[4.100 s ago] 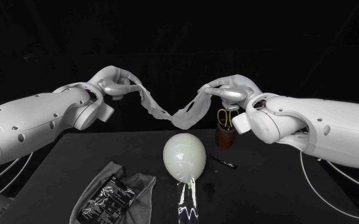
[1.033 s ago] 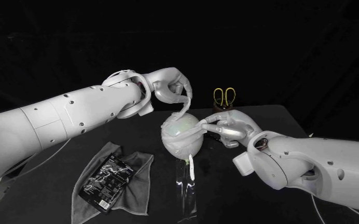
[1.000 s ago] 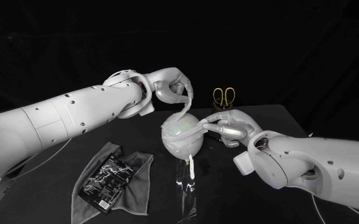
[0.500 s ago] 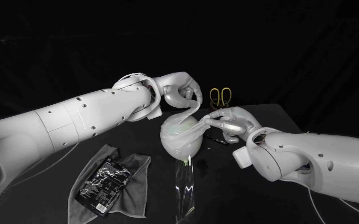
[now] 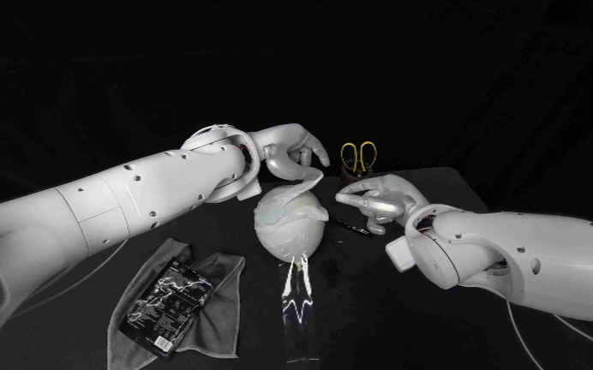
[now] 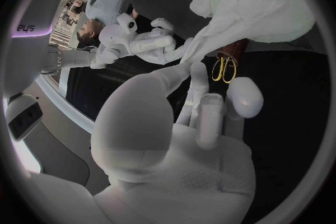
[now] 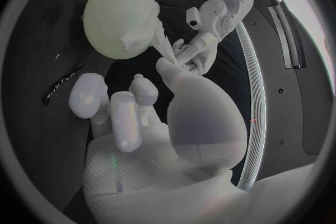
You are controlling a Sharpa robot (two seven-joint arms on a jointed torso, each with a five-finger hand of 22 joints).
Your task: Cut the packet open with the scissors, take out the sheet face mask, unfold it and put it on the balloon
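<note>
Over the balloon [image 5: 291, 226], mask clings to left thumb; right hand [image 5: 377, 200] empty; scissors [image 5: 358, 155] in holder [image 6: 234, 47].

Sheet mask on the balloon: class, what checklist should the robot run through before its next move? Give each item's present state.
1. Sheet mask on the balloon: ok, it is draped over the top and front.
2. Mask fully laid down: not ok, its upper end rises to the left thumb and clings there.
3. Right hand free: ok, it is beside the balloon and holds nothing.
4. Scissors out of the way: ok, they stand handles up behind the balloon.
5. Mask centred and smooth: cannot tell.
</note>
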